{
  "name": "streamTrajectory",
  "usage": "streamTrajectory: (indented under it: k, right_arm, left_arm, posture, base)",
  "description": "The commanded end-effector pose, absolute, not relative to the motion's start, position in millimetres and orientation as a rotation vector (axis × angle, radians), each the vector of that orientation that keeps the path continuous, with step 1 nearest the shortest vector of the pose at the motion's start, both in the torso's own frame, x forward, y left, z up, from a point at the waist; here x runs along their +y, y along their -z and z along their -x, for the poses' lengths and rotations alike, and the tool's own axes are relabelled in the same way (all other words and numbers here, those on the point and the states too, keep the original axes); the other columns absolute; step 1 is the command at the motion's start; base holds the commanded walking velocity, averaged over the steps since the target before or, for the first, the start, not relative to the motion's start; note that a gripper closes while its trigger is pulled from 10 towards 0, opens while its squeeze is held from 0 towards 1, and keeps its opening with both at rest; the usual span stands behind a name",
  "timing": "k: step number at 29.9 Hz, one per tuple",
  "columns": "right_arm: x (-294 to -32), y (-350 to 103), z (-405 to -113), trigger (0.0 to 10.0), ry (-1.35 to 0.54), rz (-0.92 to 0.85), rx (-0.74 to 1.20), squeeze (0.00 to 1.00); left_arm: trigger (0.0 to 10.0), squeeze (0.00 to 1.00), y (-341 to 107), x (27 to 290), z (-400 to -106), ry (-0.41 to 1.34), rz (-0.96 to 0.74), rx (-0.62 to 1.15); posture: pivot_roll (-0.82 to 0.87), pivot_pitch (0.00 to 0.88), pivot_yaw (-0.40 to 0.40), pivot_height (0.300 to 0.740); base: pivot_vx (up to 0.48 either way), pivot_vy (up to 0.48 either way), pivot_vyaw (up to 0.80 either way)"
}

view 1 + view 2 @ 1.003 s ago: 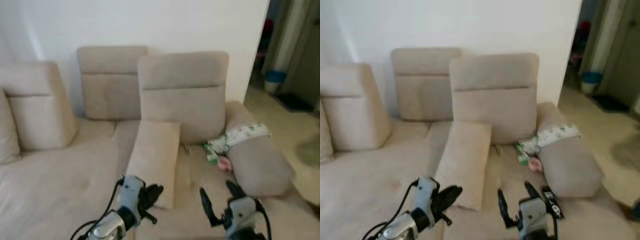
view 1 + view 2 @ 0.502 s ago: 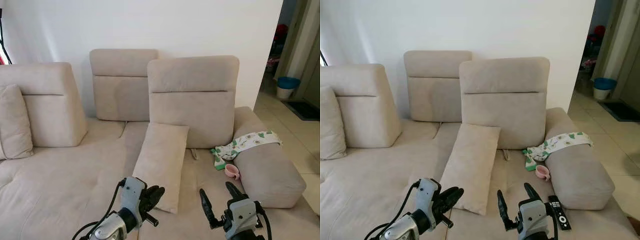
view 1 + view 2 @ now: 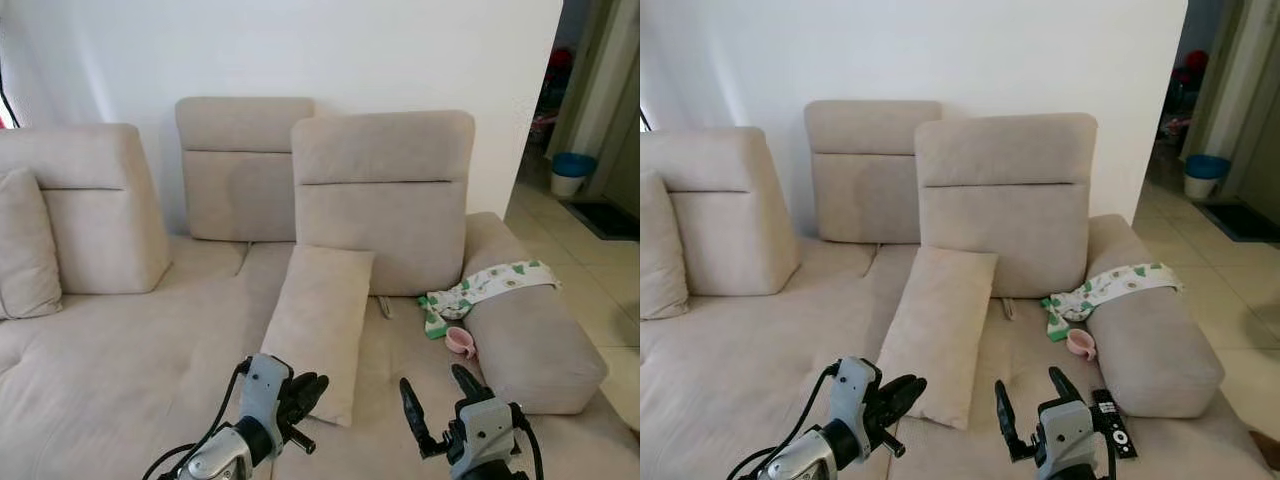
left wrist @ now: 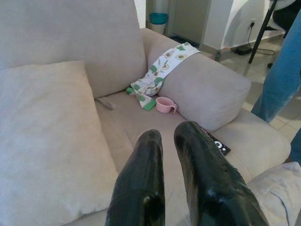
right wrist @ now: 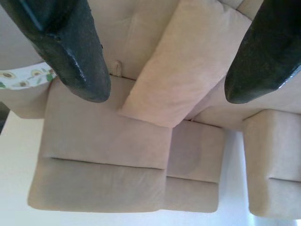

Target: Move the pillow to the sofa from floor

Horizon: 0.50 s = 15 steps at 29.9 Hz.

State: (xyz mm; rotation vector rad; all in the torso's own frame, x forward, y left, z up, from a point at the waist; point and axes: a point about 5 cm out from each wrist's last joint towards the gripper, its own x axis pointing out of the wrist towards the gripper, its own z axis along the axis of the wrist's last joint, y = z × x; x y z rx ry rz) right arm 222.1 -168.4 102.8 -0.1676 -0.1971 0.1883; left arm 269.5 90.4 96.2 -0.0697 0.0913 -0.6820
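A beige pillow (image 3: 320,325) lies lengthwise on the seat of the beige sofa (image 3: 110,370), its far end leaning on the right back cushion (image 3: 382,195). My left gripper (image 3: 300,393) hovers shut just in front of the pillow's near end, holding nothing; in the left wrist view its fingers (image 4: 146,188) nearly touch. My right gripper (image 3: 438,402) is open over the seat to the pillow's right. The right wrist view has the pillow (image 5: 188,66) between the spread fingers (image 5: 70,52).
A patterned cloth (image 3: 480,285) drapes over the right armrest (image 3: 530,340), with a pink cup (image 3: 460,342) beside it and a black remote (image 3: 1111,424) on the seat. Another cushion (image 3: 25,245) sits far left. A person's blue trouser leg (image 4: 282,80) stands past the armrest.
The camera has steadied and shifted slightly; the scene is sharp where it was blurred a second ago. Pillow and both grippers keep their places.
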Motion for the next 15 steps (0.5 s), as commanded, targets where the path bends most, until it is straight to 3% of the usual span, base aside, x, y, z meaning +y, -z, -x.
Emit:
streamTrajectory:
  k: [1,15]
  right_arm:
    - [-170.8,-97.5,-220.3,10.0,-0.174,0.162,-0.169,0.0]
    - [-170.1,-95.9,-220.4,10.0,-0.171,0.159,-0.166,0.0]
  left_arm:
    - [10.0,0.0,-92.7,91.0,-268.7,0.683,0.064,0.105]
    - [10.0,0.0,-93.2,91.3,-269.1,0.686,0.06,0.106]
  posture:
    - [-0.06,0.0,0.076,0.74]
    - [-0.06,0.0,0.08,0.74]
  base:
    - [0.0,-0.304,0.0]
    - [0.0,-0.306,0.0]
